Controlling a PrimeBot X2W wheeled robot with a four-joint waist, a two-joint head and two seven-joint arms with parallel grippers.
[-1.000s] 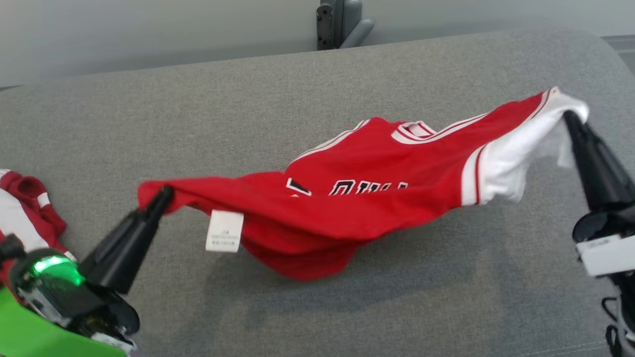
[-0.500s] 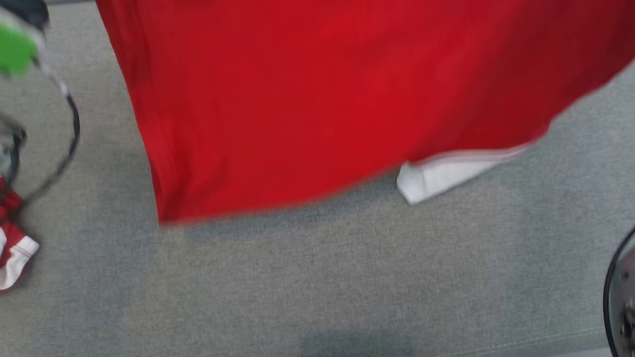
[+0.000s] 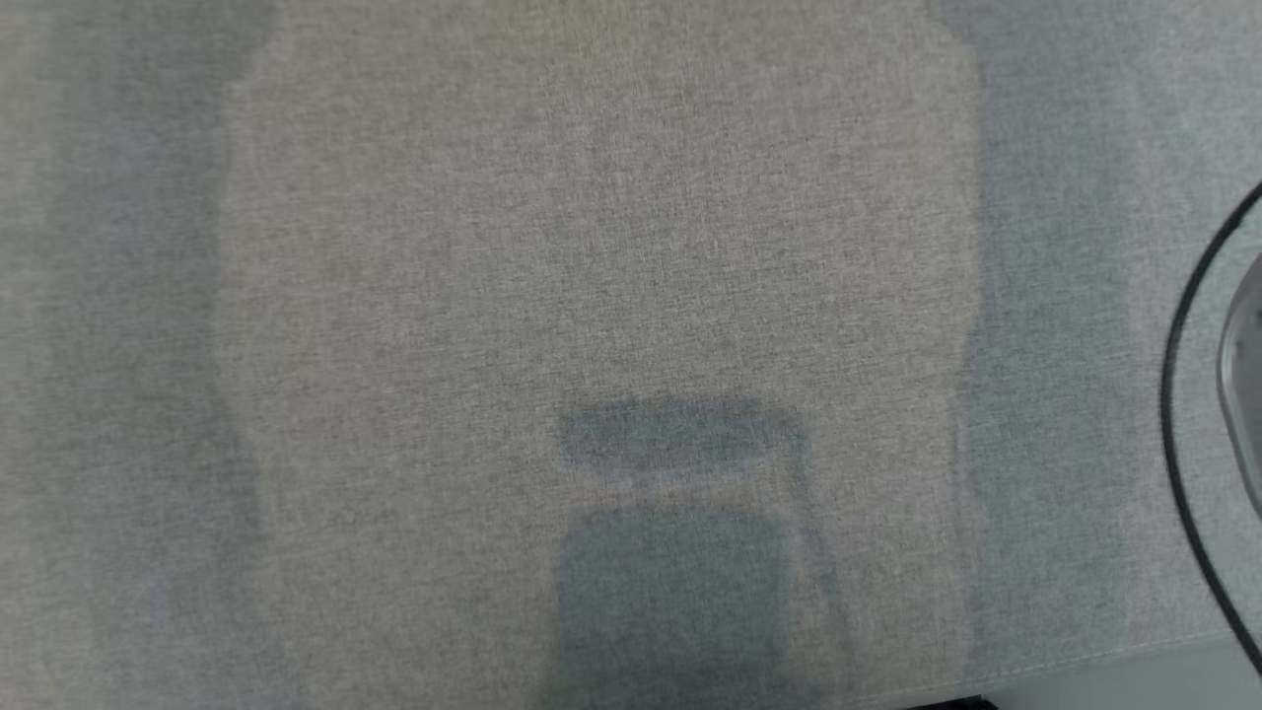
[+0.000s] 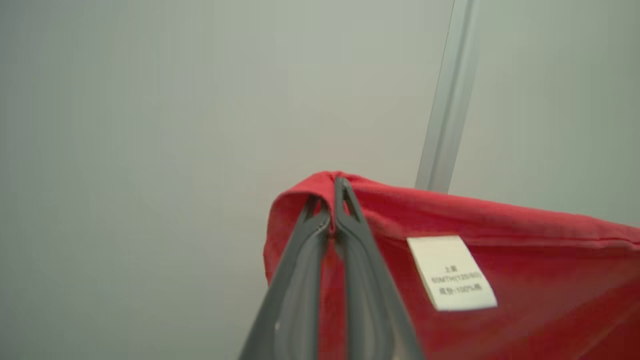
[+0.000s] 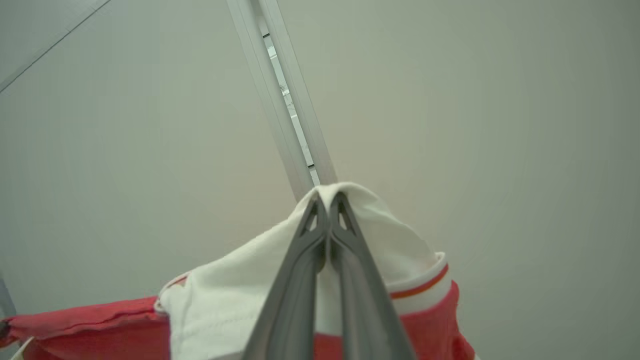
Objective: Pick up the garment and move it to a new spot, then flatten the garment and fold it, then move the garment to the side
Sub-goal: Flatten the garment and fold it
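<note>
The garment [image 4: 525, 260] is a red jersey with white trim and a white care label [image 4: 452, 272]. In the left wrist view my left gripper [image 4: 331, 197] is shut on a red corner of it, fingers pointing up toward a pale wall. In the right wrist view my right gripper [image 5: 327, 200] is shut on the garment's white sleeve [image 5: 235, 295], the red cloth [image 5: 80, 332] hanging below it. The head view looks down at the grey fabric surface [image 3: 592, 247], where a broad shadow lies.
A black cable [image 3: 1183, 414] curves down the right edge of the head view beside a pale rounded part. The surface's front edge [image 3: 1085, 656] shows at the lower right. A pale metal strip [image 4: 447, 100] runs up the wall behind the garment.
The garment has been lifted off the surface and out of the head view, held up by both grippers. The head view has tilted down to the bare grey surface.
</note>
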